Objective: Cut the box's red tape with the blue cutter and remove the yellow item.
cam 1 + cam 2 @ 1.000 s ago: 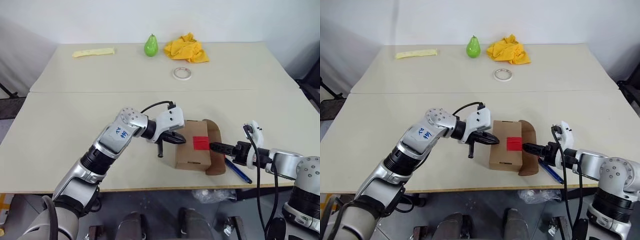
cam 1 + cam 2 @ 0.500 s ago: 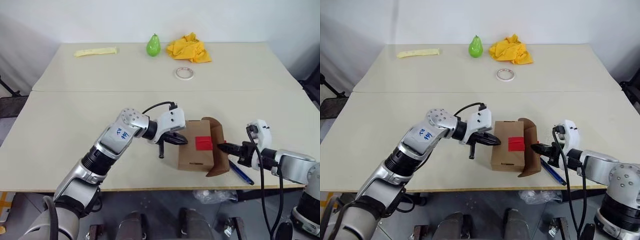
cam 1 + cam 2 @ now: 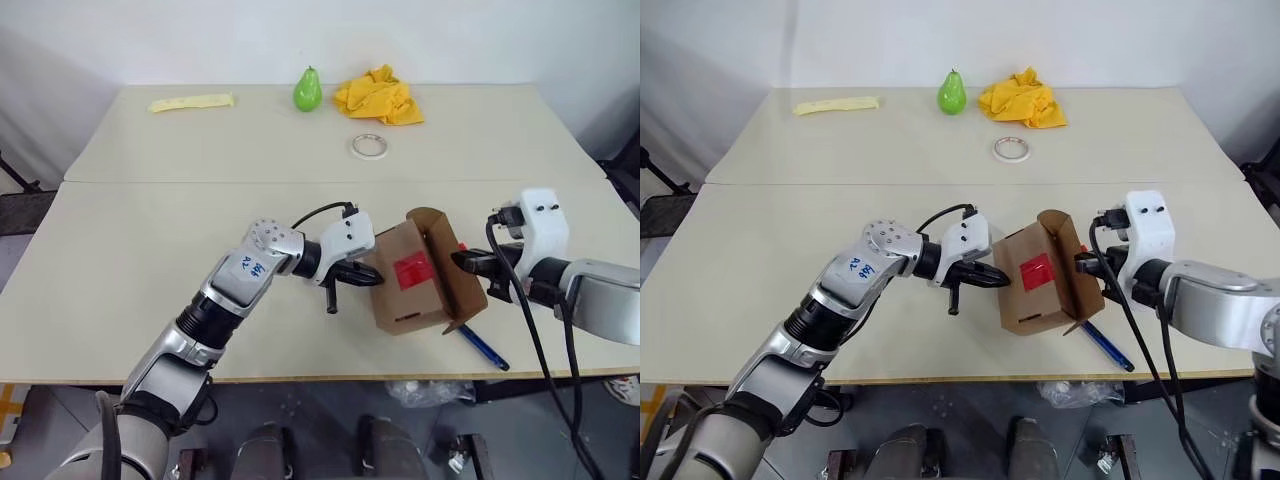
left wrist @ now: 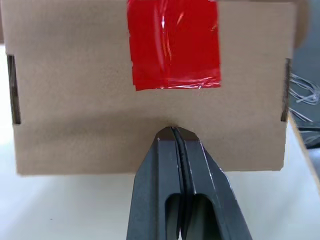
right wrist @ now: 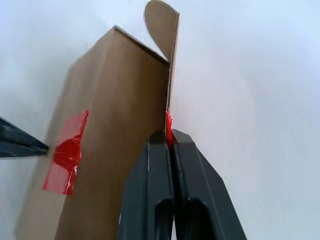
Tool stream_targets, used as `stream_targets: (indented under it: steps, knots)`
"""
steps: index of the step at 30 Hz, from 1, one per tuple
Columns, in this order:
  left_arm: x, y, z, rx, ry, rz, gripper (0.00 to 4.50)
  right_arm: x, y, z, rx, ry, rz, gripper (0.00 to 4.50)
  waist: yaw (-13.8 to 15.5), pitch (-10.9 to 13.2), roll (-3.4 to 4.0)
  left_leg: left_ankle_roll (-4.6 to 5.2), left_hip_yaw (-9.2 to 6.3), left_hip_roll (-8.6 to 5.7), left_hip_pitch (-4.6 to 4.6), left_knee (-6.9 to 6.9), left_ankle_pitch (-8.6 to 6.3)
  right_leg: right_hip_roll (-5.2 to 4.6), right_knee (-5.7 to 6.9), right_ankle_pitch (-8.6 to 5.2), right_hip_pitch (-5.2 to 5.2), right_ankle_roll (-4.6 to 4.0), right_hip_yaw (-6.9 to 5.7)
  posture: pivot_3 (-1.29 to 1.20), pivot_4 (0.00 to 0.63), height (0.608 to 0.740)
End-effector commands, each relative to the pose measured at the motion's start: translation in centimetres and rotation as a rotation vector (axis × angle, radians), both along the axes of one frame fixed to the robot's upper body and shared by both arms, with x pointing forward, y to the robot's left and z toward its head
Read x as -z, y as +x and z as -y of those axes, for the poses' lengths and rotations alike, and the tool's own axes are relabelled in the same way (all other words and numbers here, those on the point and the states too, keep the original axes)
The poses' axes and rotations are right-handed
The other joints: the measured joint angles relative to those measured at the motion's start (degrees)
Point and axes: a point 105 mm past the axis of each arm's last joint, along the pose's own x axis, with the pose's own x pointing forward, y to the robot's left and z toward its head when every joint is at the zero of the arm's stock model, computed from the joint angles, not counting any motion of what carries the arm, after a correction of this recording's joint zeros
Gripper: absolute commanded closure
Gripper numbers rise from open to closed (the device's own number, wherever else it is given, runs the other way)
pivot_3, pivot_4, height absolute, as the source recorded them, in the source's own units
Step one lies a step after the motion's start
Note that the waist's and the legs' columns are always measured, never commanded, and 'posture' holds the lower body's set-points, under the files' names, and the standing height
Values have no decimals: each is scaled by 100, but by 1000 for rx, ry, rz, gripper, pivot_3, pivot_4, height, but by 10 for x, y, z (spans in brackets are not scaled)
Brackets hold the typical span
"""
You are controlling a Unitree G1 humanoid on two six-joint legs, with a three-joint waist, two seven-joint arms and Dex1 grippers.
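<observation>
The brown box stands tipped on the table's front right, its right flap swung open. A patch of red tape marks the face turned toward me, and a red scrap clings to the flap's edge. My right gripper is shut on that flap edge, holding the box raised on one side. My left gripper is shut with nothing in it, its tips pressed against the box's face below the red tape. The blue cutter lies on the table under the flap. The yellow item is hidden.
At the table's far side sit a green pear, a crumpled yellow-orange cloth, a whitish tape ring and a pale yellow strip. The table's front edge runs just below the box.
My right gripper shut on the flap edge and rose, lifting the box's right side so that it tilts. The left gripper stayed against the box.
</observation>
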Motion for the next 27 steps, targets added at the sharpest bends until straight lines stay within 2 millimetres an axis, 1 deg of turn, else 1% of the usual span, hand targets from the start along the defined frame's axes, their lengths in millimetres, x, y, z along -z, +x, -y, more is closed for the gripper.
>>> stream_targets:
  steps: [1, 5, 8, 12, 14, 16, 17, 19, 22, 25, 27]
  knots:
    - [-4, 8, 0, -48, -17, 33, 4500, -11, -5, -25, -33, 36, 51, 4485, 0, 0, 0, 0, 0, 0, 0, 0, 0, 0, -1, 0, 0, 1, 1, 0, 150, 740]
    - [-6, 12, -2, -71, -30, 37, 4500, -17, -3, -34, -2, 35, 80, 4485, -1, 0, 0, 0, 3, 3, -1, 0, 0, 2, -1, 1, -3, 3, 4, 0, 150, 740]
    - [-10, 18, -6, -99, -49, 48, 4500, -18, 1, -38, 32, 6, 84, 4485, 5, 0, -1, 0, 3, 4, -5, 0, 0, 2, -1, 2, -7, 3, 4, 0, 150, 740]
    - [-16, 20, -11, -103, -75, 49, 4500, -24, 4, -43, 64, 17, 104, 4485, -2, 0, -1, 1, 4, 6, -11, 0, 0, 2, -4, 2, -13, 3, 4, 0, 150, 740]
    - [-23, 21, -13, -98, -113, 44, 4500, -26, 4, -44, 76, 13, 109, 4485, -2, 0, 0, 0, 4, 7, -19, 0, 0, 3, -2, 2, -18, 3, 2, 0, 150, 740]
    - [-36, 19, -14, -88, -186, 4, 4500, -27, 5, -38, 64, -81, 113, 4485, -3, 1, 1, 0, 4, 7, -24, 0, 0, 4, 1, 2, -24, 3, 2, 0, 150, 740]
    - [-46, 16, -17, -73, -237, -35, 4500, -29, 5, -39, 63, -91, 118, 4485, -5, 2, 1, 0, 5, 7, -27, 1, 0, 3, 3, 2, -27, 3, 4, 0, 150, 740]
    - [-59, 11, -21, -51, -302, -102, 4500, -30, 6, -42, 62, -90, 124, 4485, -6, 3, -1, 0, 4, 11, -32, 2, 0, 6, 5, 2, -31, 3, 1, 0, 150, 740]
    - [-73, 6, -25, -27, -362, -171, 4500, -31, 6, -43, 62, -98, 125, 4485, -4, 3, -1, -1, 3, 10, -44, 2, 1, 7, 13, 2, -41, 4, -2, 0, 150, 740]
    - [-88, 3, -19, 8, -415, -194, 4500, -31, 7, -44, 60, -100, 125, 4485, -3, 3, -1, -2, 1, 9, -56, 5, 1, 8, 9, 5, -45, 9, -5, 0, 150, 740]
    - [-89, 2, -13, 21, -403, -184, 4500, -31, 7, -46, 58, -100, 126, 4485, 7, 3, -1, -1, 1, 8, -67, 10, 2, 7, 9, 7, -53, 13, -5, 0, 150, 740]
